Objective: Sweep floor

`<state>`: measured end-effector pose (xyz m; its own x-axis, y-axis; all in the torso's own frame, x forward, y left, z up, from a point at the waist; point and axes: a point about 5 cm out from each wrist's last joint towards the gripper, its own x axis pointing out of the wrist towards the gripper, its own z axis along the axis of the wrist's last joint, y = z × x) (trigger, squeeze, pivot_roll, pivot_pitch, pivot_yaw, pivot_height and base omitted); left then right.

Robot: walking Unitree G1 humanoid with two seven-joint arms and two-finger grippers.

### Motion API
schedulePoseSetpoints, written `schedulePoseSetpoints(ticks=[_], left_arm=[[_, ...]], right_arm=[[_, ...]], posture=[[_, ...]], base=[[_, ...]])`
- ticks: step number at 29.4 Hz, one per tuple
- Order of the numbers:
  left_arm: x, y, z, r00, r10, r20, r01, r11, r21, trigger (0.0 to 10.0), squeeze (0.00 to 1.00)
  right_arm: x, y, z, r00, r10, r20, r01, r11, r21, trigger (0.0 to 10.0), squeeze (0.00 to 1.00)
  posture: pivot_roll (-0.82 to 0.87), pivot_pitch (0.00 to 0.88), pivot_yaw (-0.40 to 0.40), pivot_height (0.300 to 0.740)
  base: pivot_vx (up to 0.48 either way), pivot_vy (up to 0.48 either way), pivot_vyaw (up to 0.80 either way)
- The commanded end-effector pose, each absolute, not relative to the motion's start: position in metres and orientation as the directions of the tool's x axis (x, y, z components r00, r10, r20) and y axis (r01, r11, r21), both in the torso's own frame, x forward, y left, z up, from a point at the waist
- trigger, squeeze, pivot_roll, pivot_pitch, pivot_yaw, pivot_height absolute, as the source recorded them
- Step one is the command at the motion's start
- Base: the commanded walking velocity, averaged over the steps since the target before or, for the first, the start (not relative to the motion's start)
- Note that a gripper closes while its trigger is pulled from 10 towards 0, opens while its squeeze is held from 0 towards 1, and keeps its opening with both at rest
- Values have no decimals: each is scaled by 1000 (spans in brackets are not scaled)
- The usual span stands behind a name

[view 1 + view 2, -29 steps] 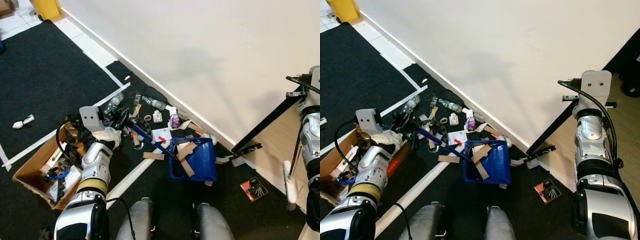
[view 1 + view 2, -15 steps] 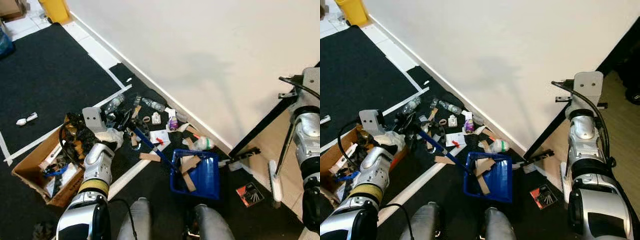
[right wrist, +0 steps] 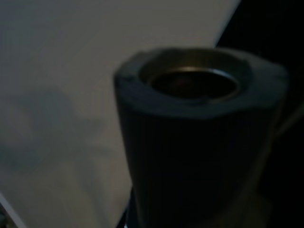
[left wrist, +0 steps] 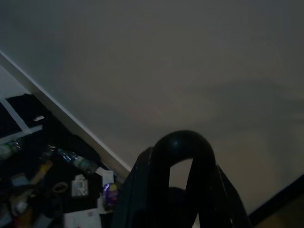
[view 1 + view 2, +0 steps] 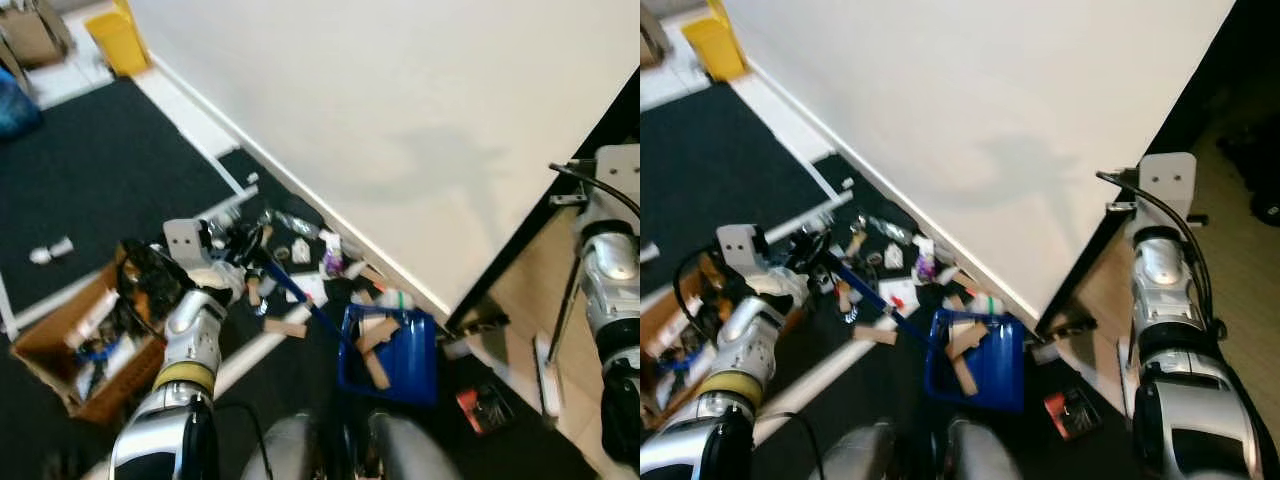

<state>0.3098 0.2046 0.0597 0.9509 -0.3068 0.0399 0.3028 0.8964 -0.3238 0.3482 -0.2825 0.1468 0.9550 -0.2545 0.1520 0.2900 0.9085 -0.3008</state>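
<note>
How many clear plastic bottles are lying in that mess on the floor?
2. One bottle lies close to the wall; the second bottle lies farther out, beside the white floor strip. Blur may hide others.

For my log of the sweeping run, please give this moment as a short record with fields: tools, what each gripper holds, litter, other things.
left gripper: shut on the dustpan handle
dustpan: blue, on the dark floor near the wall, cardboard strips inside
right gripper: raised, holding the broom handle
broom: thin handle slanting down beside the right arm to a long white head, well right of the dustpan
litter: bottles, papers, small packs along the wall base
cardboard box: open, beside the left arm, full of scraps
</note>
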Motion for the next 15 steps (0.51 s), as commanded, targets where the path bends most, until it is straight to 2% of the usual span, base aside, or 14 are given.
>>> schedulePoseSetpoints(ticks=[1,15], left_arm=[[313,203,65,948,-311,73,317,888,-333,10000,0],[315,207,70,945,-316,82,325,890,-320,10000,0]], right_arm=[[347,-288,149,949,-271,160,309,899,-312,10000,0],[346,-286,144,948,-286,141,316,900,-301,10000,0]], posture=[[112,63,-31,740],[119,63,-23,740]], base=[[262,-398,0],[265,-396,0]])
